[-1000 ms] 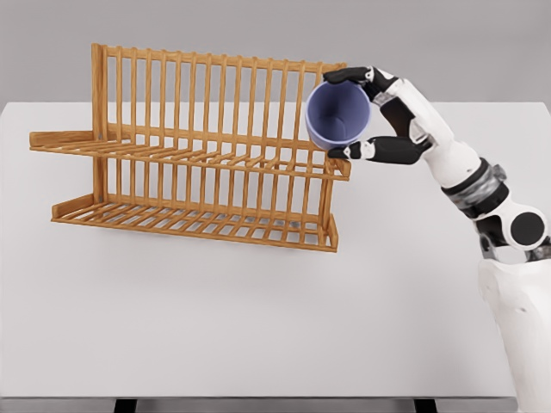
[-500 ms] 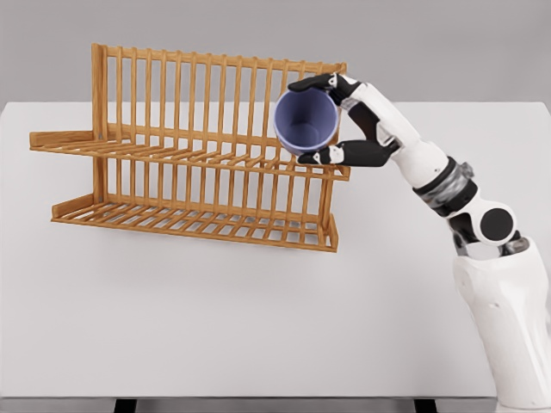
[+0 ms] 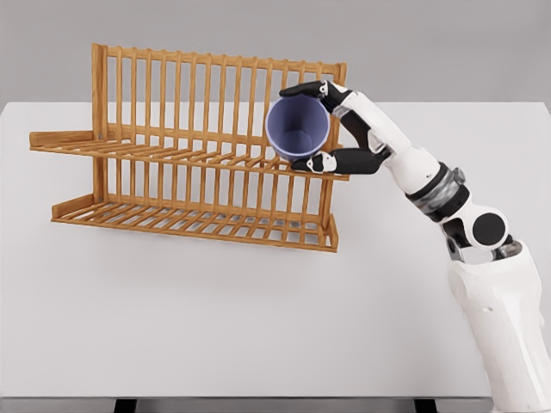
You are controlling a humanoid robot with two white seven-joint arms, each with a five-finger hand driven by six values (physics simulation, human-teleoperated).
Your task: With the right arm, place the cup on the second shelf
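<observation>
Cup (image 3: 298, 127) pinched by R hand (image 3: 334, 120), over rack (image 3: 189, 172) upper shelf's right end.

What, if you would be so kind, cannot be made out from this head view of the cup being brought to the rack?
- Whether the purple cup already rests on the rack's upper shelf or hangs just above it: the single view gives no depth.
- The cup's base and far side, turned away from the camera.
- The right hand's palm and remaining fingers, hidden behind the cup.
- The left arm: out of view.
</observation>
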